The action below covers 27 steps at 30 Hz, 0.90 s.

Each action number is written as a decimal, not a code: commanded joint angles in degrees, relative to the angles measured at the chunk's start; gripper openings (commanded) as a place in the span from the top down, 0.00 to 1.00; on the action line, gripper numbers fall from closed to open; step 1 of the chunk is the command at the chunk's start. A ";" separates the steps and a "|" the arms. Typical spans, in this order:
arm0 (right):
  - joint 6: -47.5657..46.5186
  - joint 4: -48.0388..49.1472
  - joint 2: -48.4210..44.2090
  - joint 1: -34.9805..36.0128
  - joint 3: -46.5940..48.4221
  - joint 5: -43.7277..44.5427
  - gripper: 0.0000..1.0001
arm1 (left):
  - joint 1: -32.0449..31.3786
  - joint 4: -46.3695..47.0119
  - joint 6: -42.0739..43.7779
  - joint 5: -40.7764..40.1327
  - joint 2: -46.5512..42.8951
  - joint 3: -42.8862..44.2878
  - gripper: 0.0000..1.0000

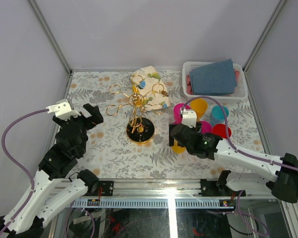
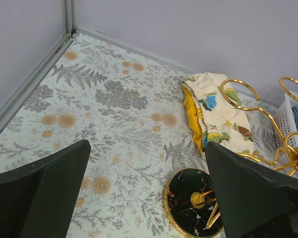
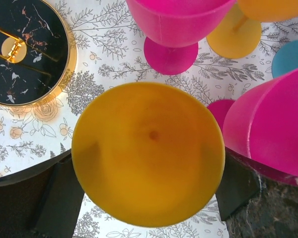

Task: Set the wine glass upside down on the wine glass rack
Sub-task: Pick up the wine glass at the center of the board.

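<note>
The right jaws stand wide open on either side of a yellow wine glass [image 1: 177, 147], which stands upright on the tabletop [image 1: 99, 148] just right of centre in the overhead view. In the right wrist view its bowl [image 3: 148, 153] fills the middle of the frame, with a dark finger at the lower left and lower right; nothing is gripped yet. The left jaws are also open and empty, high above the table at the left of the overhead frame, well apart from the glasses.

The main hazard is crowding. A pink glass [image 3: 273, 124] stands just beside the finger at the right of the wrist frame, and another pink one [image 3: 176, 20] stands close above the yellow bowl. A closing or lifting move that drifts could probably pinch or topple one of them and send the cluster rolling.

The bowl looks smooth and rounded, so a grip taken near the rim may slip or tilt the glass. A hold that is off-centre would make turning it upside down risky.

The wine glass rack [image 1: 139, 106] stands near the glass, to its left, its black base [image 3: 25, 49] in the upper left of the wrist frame. Its wire loops are narrow, and a missed stem could push the rack over. A patterned cloth [image 1: 151, 82] lies just behind it and may foul the far loops.
</note>
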 commanded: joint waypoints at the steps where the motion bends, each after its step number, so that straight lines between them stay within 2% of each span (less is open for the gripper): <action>1: -1.06 4.97 0.46 -1.48 -0.35 0.97 0.01 | -0.28 3.51 0.53 -1.97 -0.43 -0.35 0.00; 5: -1.71 4.81 0.46 -1.88 -0.59 1.32 0.01 | -0.23 3.71 0.56 -2.26 -0.87 -0.60 0.00; 10: -3.73 4.73 -1.05 -1.82 0.11 0.96 0.18 | -0.21 4.84 0.70 -2.31 -2.05 -1.04 0.00; 13: -6.61 5.35 -2.75 -1.87 1.18 -0.73 0.23 | -0.24 5.67 0.86 -1.49 -3.09 -0.94 0.00; 19: -13.10 5.91 -7.68 -1.89 5.49 -0.85 0.24 | -0.28 7.44 2.40 2.41 -3.84 1.36 0.00; 22: -16.68 4.64 -8.57 -1.87 9.59 3.27 0.23 | -0.31 8.16 3.03 4.65 -3.69 3.75 0.00; 27: -24.96 7.01 -9.66 -2.34 14.34 9.96 0.22 | -0.29 7.91 4.64 13.15 -0.40 10.21 0.00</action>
